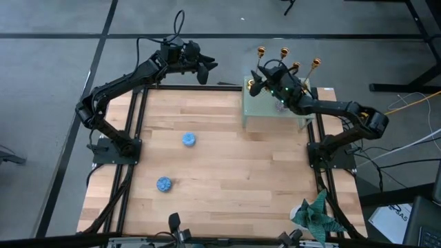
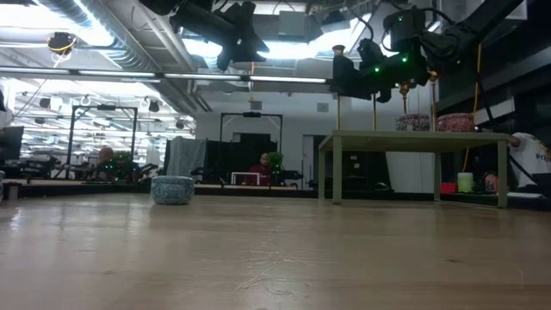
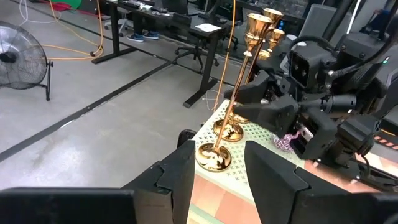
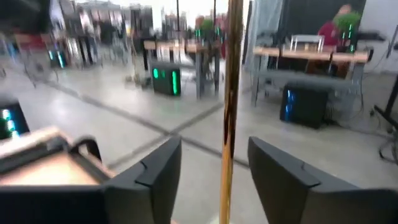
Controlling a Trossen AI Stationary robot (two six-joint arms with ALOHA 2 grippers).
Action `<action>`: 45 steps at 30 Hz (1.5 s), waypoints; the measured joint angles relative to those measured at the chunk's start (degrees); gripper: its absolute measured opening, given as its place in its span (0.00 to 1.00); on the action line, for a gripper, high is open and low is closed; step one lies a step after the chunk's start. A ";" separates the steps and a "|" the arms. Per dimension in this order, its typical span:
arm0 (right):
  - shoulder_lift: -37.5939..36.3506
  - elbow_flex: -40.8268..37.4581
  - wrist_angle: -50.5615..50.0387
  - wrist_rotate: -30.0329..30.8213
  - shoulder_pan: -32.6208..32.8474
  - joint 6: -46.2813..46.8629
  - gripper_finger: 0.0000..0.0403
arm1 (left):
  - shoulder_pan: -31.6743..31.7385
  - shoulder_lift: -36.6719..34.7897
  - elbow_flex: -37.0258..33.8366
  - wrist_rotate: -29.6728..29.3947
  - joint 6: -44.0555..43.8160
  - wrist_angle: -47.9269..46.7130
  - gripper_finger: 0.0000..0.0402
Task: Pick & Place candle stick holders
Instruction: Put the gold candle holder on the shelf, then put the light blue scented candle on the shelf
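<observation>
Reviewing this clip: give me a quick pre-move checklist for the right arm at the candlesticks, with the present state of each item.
1. Right gripper jaws apart around a candlestick stem: ok.
2. Jaws touching the stem: no.
3. Candlesticks standing on the small green table: ok, four gold tops show.
4. Nearest candlestick base fully on the table: ok, it sits near the corner.
5. Left gripper away from the right arm: ok, it hangs apart beyond the wooden table's far edge.

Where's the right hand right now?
High view: the right hand is at the far right, over the green stand, fingers apart around a gold candlestick stem.
</observation>
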 joint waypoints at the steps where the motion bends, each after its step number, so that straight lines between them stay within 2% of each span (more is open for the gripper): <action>1: -0.38 0.31 -2.44 0.05 0.25 -0.02 0.48 | 0.00 0.00 0.00 0.00 0.01 0.00 0.34; 8: -2.41 7.49 -22.69 1.13 2.44 -0.17 0.54 | -0.37 0.00 0.00 0.35 -0.01 -0.32 0.33; 14: -2.41 15.73 -42.60 6.23 4.07 1.71 0.54 | -1.99 0.00 -0.04 0.38 1.37 -3.75 0.33; 19: -2.42 21.49 -57.91 9.11 5.35 4.21 0.54 | -3.82 0.00 -0.04 -0.12 3.63 -9.14 0.33; 24: -2.44 25.11 -68.46 6.48 7.07 7.54 0.54 | -5.39 0.00 -0.04 -0.15 5.94 -20.28 0.33; 29: -2.59 25.63 -74.26 3.22 10.05 9.87 0.54 | -6.47 0.00 -0.04 0.49 8.39 -32.83 0.33; 36: -2.61 25.67 -77.39 2.97 16.30 10.49 0.54 | -9.17 0.00 -0.24 0.52 15.88 -48.01 0.33; 45: -2.61 25.67 -77.36 3.06 21.81 10.34 0.54 | -15.66 0.00 -5.66 0.35 25.69 -55.89 0.42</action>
